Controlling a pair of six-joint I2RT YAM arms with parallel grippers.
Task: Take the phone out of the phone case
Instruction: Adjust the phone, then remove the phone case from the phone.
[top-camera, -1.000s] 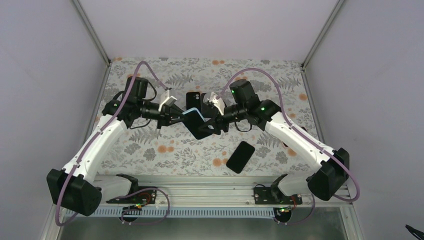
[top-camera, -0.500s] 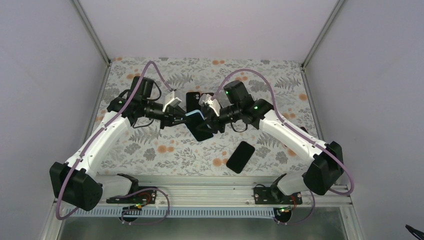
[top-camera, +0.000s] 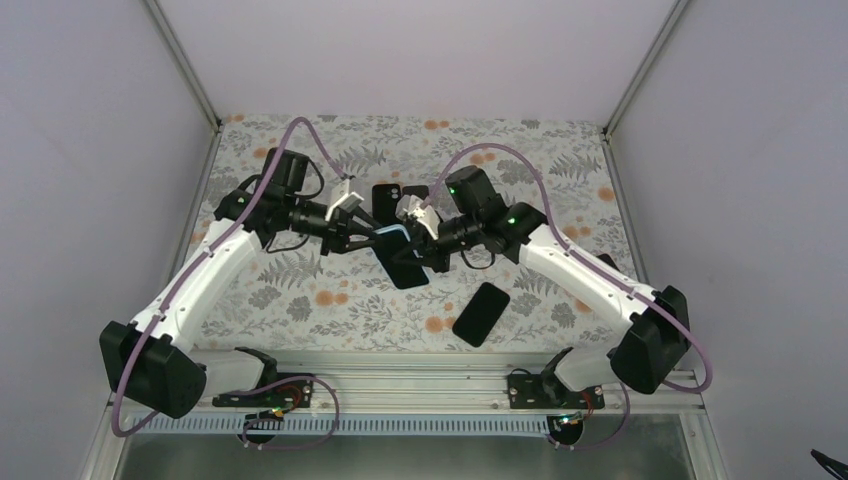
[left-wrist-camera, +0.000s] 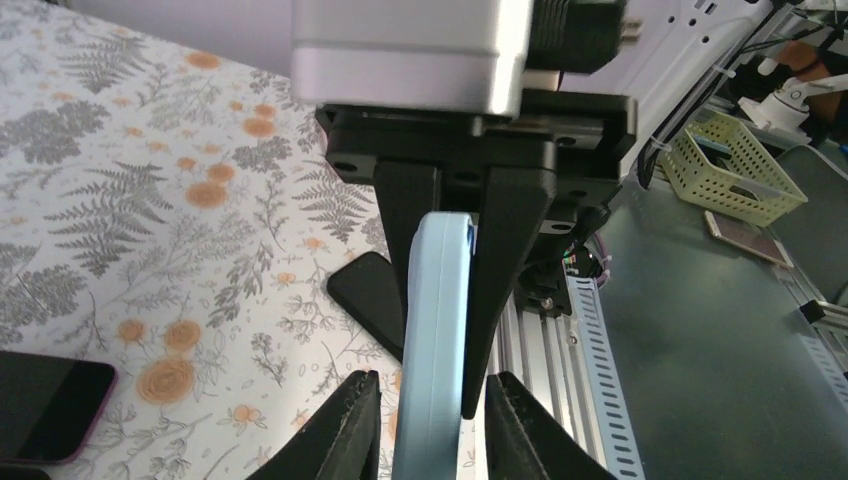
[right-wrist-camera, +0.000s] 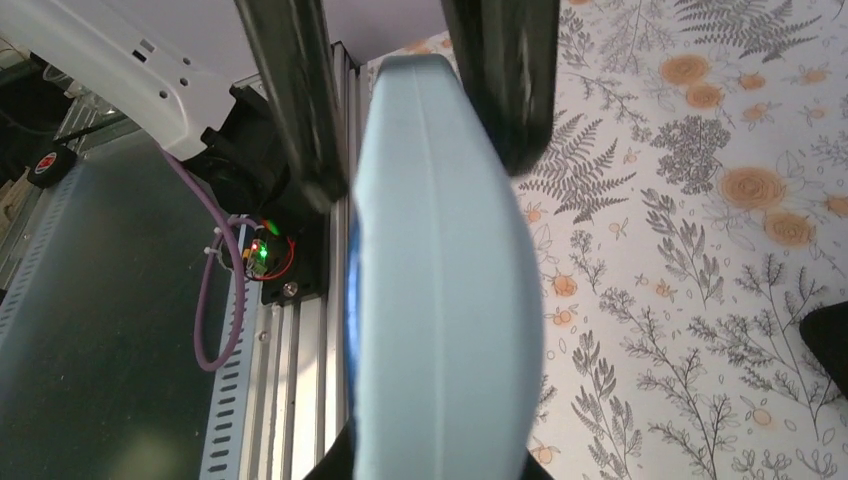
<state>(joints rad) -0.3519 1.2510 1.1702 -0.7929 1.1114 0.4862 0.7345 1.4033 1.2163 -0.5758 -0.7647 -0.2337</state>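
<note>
A phone in a light blue phone case (top-camera: 393, 240) hangs above the middle of the flowered table, its black face (top-camera: 406, 268) turned up in the top view. My right gripper (top-camera: 420, 252) is shut on the case's right end. In the right wrist view the blue case (right-wrist-camera: 445, 300) fills the space between my right gripper's (right-wrist-camera: 435, 470) fingers. My left gripper (top-camera: 372, 238) straddles the other end. In the left wrist view the case's edge (left-wrist-camera: 435, 340) stands between my left gripper's (left-wrist-camera: 432, 430) open fingers, with a gap on each side.
A bare black phone (top-camera: 481, 313) lies on the table in front of the right arm. Another dark phone (top-camera: 388, 203) lies behind the grippers. A metal rail (top-camera: 400, 375) runs along the near edge. Grey walls close in the table on three sides.
My right gripper has closed onto the blue case. My left gripper's jaws have come apart and no longer press the case. Both wrists have drawn slightly closer together.
</note>
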